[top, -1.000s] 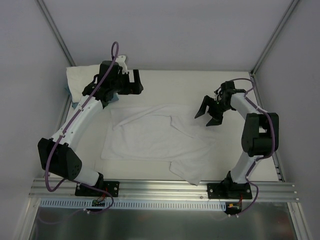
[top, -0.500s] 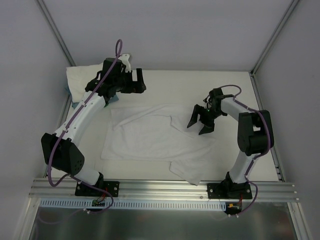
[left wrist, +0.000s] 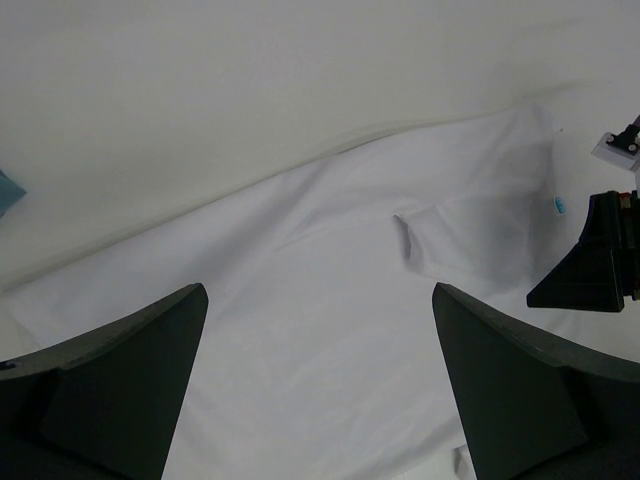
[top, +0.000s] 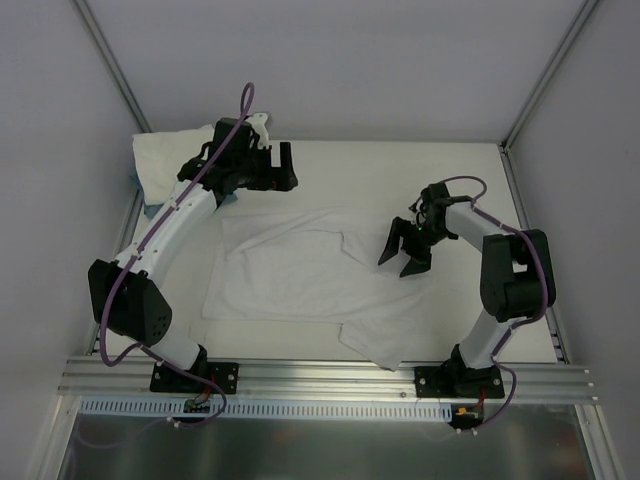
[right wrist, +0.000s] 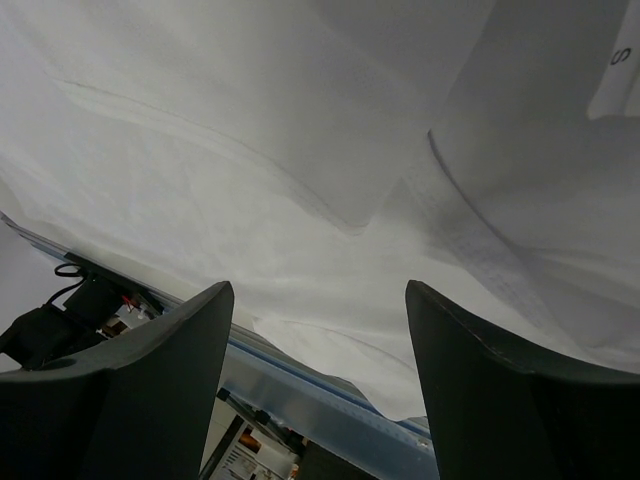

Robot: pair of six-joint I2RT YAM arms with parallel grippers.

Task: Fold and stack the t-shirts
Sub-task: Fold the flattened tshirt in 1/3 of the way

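Moved: right gripper [top: 402, 257] has come in from the table's right side toward the middle, its jaws a little narrower; left gripper [top: 282, 165] has slid rightward along the far edge.
Table [top: 400, 170]: pale top carrying everything.
Spread t-shirt [top: 300, 270]: white, flat and rumpled across the middle, one sleeve reaching the near edge.
Folded t-shirt [top: 165, 152]: white bundle at the far left corner.
Left gripper: jaws wide apart, empty, above the spread t-shirt's far edge.
Right gripper: jaws apart, empty, over the spread t-shirt's right part; contact with the cloth cannot be told.
Teal item [top: 137, 182]: small, peeping out beside the folded t-shirt at the left edge.
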